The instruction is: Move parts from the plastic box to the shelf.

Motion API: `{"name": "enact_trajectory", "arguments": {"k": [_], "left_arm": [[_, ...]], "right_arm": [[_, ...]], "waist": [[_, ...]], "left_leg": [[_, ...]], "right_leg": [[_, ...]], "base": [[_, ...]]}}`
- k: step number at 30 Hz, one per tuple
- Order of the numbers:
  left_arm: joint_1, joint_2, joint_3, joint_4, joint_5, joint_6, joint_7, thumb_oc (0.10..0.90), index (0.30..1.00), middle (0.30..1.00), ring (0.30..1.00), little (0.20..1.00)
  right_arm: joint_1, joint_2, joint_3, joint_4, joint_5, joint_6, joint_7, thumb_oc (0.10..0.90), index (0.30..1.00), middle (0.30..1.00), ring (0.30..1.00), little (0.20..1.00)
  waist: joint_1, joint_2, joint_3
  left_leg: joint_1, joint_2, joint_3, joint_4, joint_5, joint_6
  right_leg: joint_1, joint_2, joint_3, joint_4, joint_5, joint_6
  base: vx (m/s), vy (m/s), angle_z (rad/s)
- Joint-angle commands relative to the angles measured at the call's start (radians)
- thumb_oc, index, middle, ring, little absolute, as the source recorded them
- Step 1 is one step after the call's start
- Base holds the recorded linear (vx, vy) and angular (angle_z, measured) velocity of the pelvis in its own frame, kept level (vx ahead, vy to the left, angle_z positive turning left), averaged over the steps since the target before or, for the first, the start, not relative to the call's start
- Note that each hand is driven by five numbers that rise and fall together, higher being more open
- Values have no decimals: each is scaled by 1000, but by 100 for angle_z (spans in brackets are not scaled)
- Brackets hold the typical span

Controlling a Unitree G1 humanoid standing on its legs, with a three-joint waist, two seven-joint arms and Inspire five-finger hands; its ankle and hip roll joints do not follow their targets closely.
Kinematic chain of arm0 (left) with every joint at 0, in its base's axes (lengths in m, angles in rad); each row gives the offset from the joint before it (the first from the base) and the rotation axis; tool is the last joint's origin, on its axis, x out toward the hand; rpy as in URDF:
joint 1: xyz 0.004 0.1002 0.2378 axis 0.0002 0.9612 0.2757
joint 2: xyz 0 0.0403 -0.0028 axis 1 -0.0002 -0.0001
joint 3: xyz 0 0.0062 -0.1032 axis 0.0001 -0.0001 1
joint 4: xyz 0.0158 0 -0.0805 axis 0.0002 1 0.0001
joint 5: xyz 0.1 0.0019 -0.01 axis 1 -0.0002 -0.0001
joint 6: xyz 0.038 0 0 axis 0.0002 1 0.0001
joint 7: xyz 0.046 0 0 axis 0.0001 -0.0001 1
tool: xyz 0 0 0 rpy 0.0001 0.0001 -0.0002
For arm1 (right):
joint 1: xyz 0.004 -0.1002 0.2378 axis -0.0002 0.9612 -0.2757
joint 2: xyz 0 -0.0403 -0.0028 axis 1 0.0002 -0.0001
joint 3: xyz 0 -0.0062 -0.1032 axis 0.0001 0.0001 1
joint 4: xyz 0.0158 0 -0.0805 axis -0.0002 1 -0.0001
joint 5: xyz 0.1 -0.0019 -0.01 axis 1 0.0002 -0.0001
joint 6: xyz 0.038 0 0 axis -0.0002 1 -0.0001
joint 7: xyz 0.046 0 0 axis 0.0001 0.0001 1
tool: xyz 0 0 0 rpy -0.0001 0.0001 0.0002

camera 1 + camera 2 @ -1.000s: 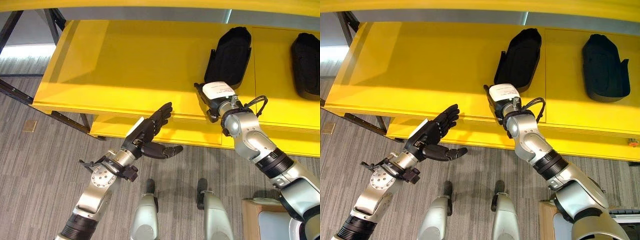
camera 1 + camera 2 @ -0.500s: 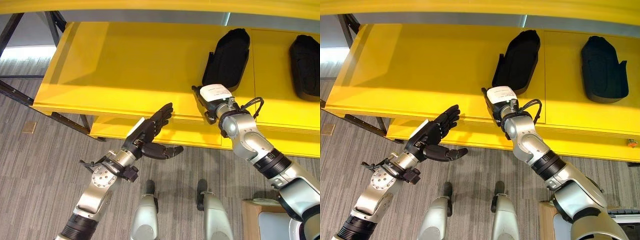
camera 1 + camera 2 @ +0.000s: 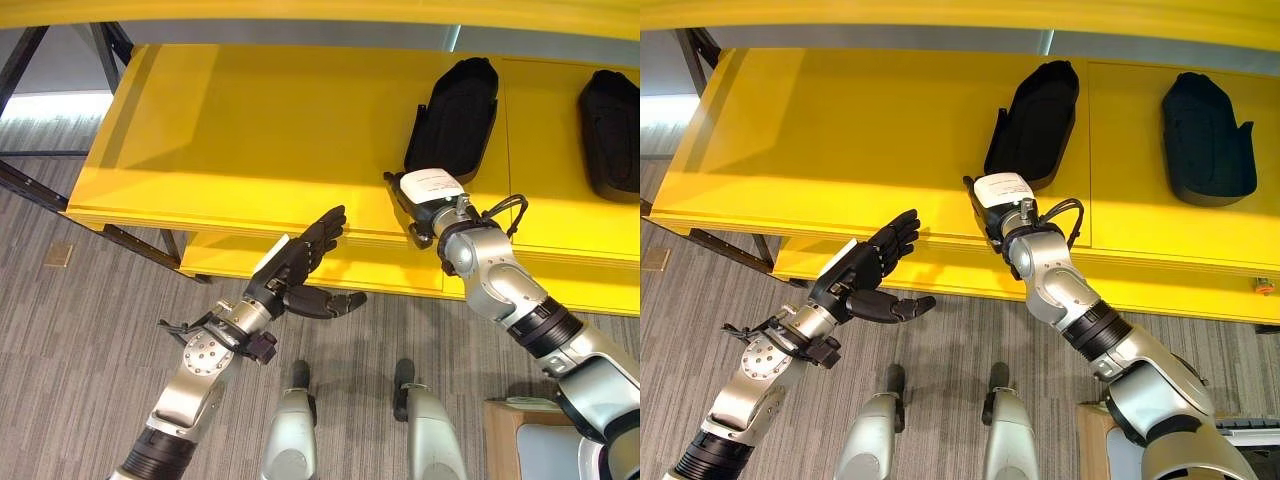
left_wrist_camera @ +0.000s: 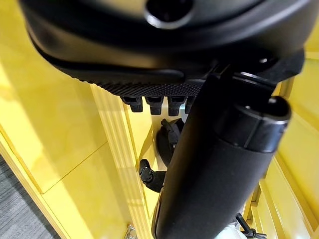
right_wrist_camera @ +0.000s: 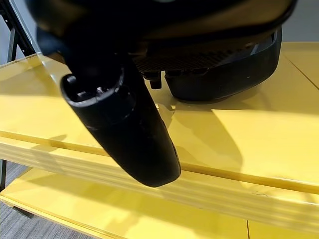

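Your right hand (image 3: pixel 998 200) rests at the near end of a matte black moulded part (image 3: pixel 1036 120) on the glossy yellow shelf (image 3: pixel 840 140); its fingers are hidden. Left hand (image 3: pixel 865 275) hangs open, empty.

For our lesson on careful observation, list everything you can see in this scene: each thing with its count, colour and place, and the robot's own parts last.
Shelf: one, yellow, across the far half of the scene, with a lower yellow ledge along its front.
Black parts: two, black, lying on the shelf; one just beyond the right hand, the other at the far right.
Floor: grey striped carpet, below the shelf.
Cardboard box: one, brown, on the floor at lower right, partly behind the right arm.
Left hand: dark, fingers straight, at the shelf's front edge.
Right hand: dark with a white cover, on the shelf beside the nearer part.
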Motion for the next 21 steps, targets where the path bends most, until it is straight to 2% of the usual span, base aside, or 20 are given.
{"name": "enact_trajectory", "arguments": {"k": [1,6,15,21], "left_arm": [[-23,54,35,-139,12,-87,-19,900,1000,1000,1000,1000],[-12,61,42,-136,9,-92,-22,900,1000,1000,1000,1000],[3,67,56,-137,4,-97,-34,900,1000,1000,1000,1000],[7,72,55,-140,-1,-102,-41,900,1000,1000,1000,1000]], "right_arm": [[66,49,33,-8,43,-42,118,900,1000,1000,1000,1000],[73,4,26,-21,10,-82,152,900,1000,1000,1000,1000],[62,-28,44,-58,-75,-130,240,900,1000,1000,1000,1000],[56,-28,67,-63,-62,-109,254,900,1000,1000,1000,1000]], "waist": [[24,-28,19],[19,-34,18],[20,-36,15],[24,-33,18]], "left_leg": [[-7,-63,-17,22,5,84],[-7,-58,-14,28,4,84],[-4,-52,-7,29,4,84],[-10,-52,-8,34,5,83]], "right_leg": [[85,72,-3,47,-86,-30],[87,75,-2,50,-88,-31],[92,79,-4,51,-92,-34],[86,80,-5,61,-96,-35]], "base": [[0,0,0],[0,0,0],[0,0,0],[0,0,0]]}}
